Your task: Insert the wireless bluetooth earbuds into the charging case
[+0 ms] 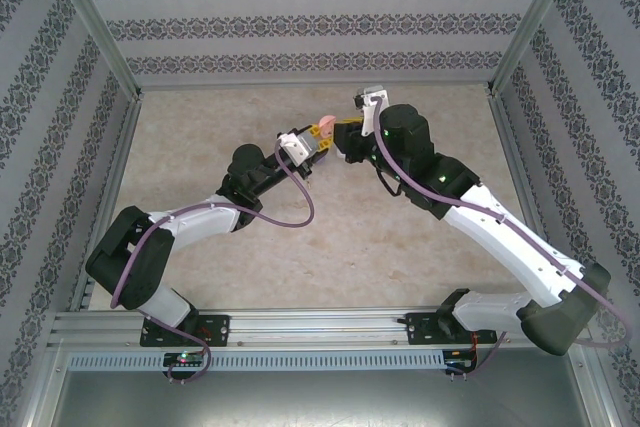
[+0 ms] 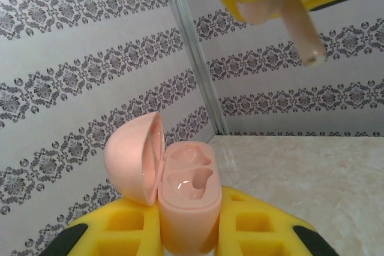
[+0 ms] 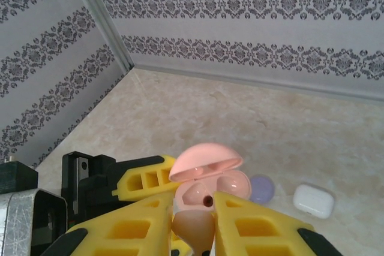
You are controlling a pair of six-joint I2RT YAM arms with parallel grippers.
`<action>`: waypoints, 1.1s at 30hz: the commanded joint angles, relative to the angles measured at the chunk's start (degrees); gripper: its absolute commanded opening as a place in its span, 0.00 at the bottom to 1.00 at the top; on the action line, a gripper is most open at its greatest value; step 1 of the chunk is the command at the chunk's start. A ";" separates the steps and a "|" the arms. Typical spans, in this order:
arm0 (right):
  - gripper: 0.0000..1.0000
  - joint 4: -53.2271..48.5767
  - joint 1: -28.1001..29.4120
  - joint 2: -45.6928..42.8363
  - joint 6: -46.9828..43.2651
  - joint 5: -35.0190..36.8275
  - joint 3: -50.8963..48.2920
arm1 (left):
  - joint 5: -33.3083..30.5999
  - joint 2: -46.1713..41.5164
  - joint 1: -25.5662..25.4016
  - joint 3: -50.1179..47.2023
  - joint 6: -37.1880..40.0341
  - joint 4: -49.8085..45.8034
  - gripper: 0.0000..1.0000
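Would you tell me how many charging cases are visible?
3: pink case, open, in the left jaws; purple case and white case on the table. Others may be hidden.

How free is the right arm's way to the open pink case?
Probably free, yes: the pink case stands lid-open in the left claw, wells empty, nothing between it and the right claw.

Pale beige tabletop (image 1: 350, 257), mottled like stone, matte. Bears two small cases lying directly on it: a rounded purple case (image 3: 264, 189), partly hidden, and just beside it, apart, a closed white case (image 3: 313, 201) lying flat. Meets patterned walls (image 1: 300, 22) at its edges.
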 commanded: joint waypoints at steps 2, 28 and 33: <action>0.23 5.19 0.68 -1.02 -3.55 1.02 -1.78 | 2.37 -1.40 -1.17 1.89 -1.28 0.63 0.00; 0.23 10.24 -0.53 0.87 -4.79 0.90 -5.07 | 6.06 -3.62 -1.90 2.93 -5.50 -1.77 0.00; 0.22 10.33 -0.98 1.33 -4.34 0.49 -5.14 | 6.31 -4.39 -1.99 2.77 -5.68 -1.88 0.00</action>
